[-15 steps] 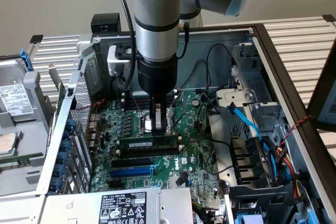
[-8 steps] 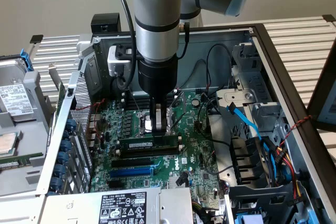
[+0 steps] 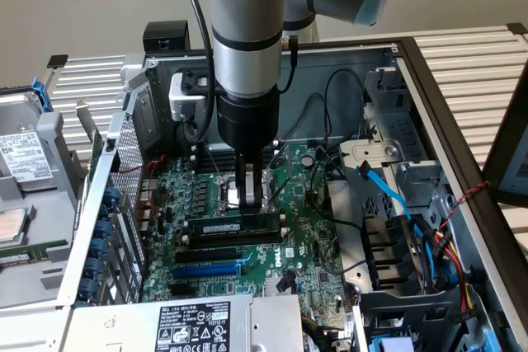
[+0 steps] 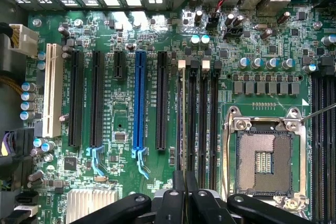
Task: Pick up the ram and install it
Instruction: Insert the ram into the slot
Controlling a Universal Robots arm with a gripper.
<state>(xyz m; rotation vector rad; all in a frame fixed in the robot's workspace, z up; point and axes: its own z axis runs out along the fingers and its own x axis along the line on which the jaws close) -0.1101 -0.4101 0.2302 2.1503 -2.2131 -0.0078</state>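
The ram (image 3: pixel 235 227) is a long green stick with dark chips and a white label strip. It stands on edge along a black memory slot on the motherboard (image 3: pixel 305 245). My gripper (image 3: pixel 249 202) comes straight down onto its top edge near the middle and is shut on it. In the wrist view the ram (image 4: pixel 181 124) is edge-on, a thin line running away from my gripper (image 4: pixel 185 199) over the first slot of the bank. Three more black memory slots (image 4: pixel 202 124) lie beside it, toward the processor socket (image 4: pixel 262 161).
The long blue slot (image 4: pixel 139 98) and black expansion slots (image 4: pixel 97 98) lie on the ram's other side. The case wall, drive cage (image 3: pixel 396 154) and blue cable (image 3: pixel 384 191) crowd the exterior view's right. A hard drive (image 3: pixel 25 162) sits outside the case on the exterior view's left.
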